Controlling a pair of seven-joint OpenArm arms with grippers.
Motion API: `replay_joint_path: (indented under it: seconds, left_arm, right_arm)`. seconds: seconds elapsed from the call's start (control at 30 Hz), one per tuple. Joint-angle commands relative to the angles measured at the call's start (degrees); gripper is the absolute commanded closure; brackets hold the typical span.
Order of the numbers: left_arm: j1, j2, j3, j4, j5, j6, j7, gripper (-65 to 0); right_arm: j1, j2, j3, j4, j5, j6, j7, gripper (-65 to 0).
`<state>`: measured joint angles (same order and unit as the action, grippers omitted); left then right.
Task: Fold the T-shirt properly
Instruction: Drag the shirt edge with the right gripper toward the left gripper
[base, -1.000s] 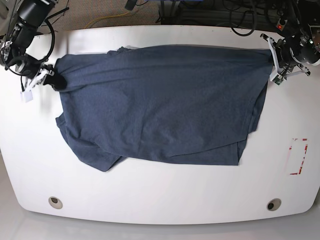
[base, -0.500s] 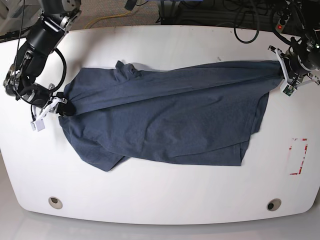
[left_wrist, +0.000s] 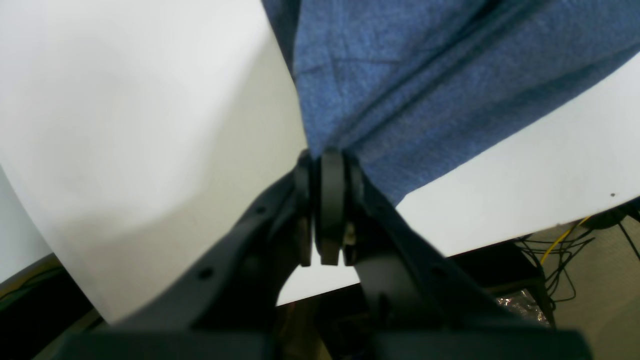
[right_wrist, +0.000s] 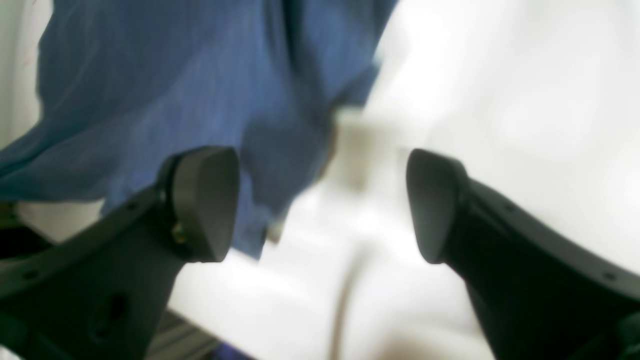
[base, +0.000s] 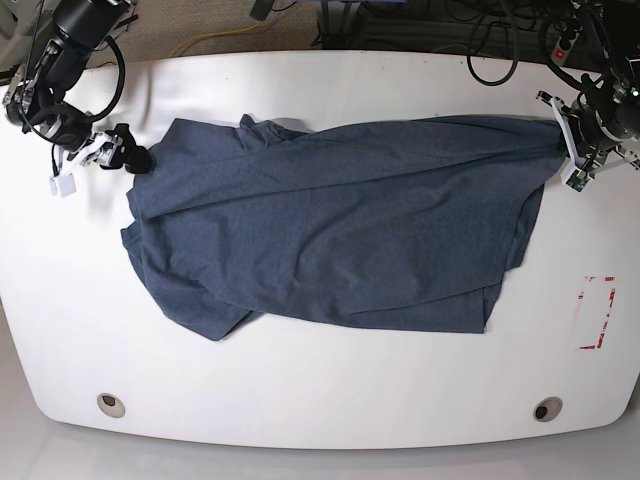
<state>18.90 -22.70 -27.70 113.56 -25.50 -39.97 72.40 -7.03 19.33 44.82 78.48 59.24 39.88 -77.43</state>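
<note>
The navy T-shirt (base: 330, 230) lies spread across the white table with creases, its front-left part bunched. My left gripper (base: 560, 142) at the table's far right is shut on the shirt's right corner. The left wrist view shows the shut gripper (left_wrist: 326, 162) pinching a stretched fold of blue cloth (left_wrist: 425, 75) a little above the table. My right gripper (base: 130, 152) stands open at the far left, just beside the shirt's left corner. In the blurred right wrist view the open gripper (right_wrist: 320, 200) holds nothing, and the shirt (right_wrist: 150, 75) lies beyond the left finger (right_wrist: 200, 200).
The table (base: 320, 400) has a round hole near each front corner (base: 111, 404) (base: 547, 409). A red-marked rectangle (base: 597, 312) is on its right side. Cables and floor lie beyond the far edge.
My right gripper has opened, let go of the shirt's left corner and moved back towards the far left. The freed left edge has settled on the table. The left gripper keeps its hold.
</note>
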Motion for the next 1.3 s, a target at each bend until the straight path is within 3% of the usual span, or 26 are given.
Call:
replay_joint_path:
  seconds: [0.0, 0.17, 0.33, 0.47, 0.53, 0.67, 0.77, 1.07, 1.27]
  left_arm:
    - [-0.39, -0.99, -0.38, 0.77, -0.04, -0.03, -0.45, -0.1]
    - [-0.39, -0.99, -0.3, 0.77, -0.04, -0.03, -0.45, -0.1]
    - [-0.39, -0.99, -0.3, 0.77, -0.22, -0.03, -0.45, -0.1]
    - [-0.39, -0.99, -0.3, 0.77, -0.04, -0.03, -0.45, -0.1]
    - [-0.39, -0.99, -0.3, 0.77, -0.04, -0.03, -0.45, -0.1]
    - [-0.3, -0.99, -0.3, 0.77, 0.13, -0.03, -0.45, -0.1]
    - [-0.3, -0.99, -0.3, 0.77, 0.13, -0.03, -0.45, -0.1]
    - [-0.13, -0.99, 1.37, 0.86, -0.31, -0.03, -0.45, 0.0]
    - [1.9, -0.99, 3.04, 0.86, 0.13, -0.03, -0.45, 0.0]
  right_arm:
    - [-1.9, 1.02, 0.33, 2.71, 4.36, 0.12, 1.08, -47.9]
    - [-3.74, -2.76, 0.06, 3.59, 5.33, 0.12, 1.25, -47.9]
    - [-3.65, -6.89, -0.11, 4.56, 2.34, 0.12, 1.34, -47.9]
    - [-2.69, -8.91, -0.11, 4.82, -0.47, 0.12, 1.34, -42.6]
    - [-2.16, -9.53, -0.11, 4.82, -2.06, 0.12, 1.34, -35.8]
    - [-1.1, -9.79, 0.24, 4.91, -5.48, 0.12, 1.43, -12.2]
    - [-1.1, -9.71, 0.33, 6.58, -5.75, 0.12, 1.43, 0.0]
    - [-10.6, -10.06, 0.5, 24.86, -5.48, 0.12, 1.16, 0.0]
    - [-19.48, -10.06, 2.35, 27.68, 4.71, 0.12, 1.16, 0.0]
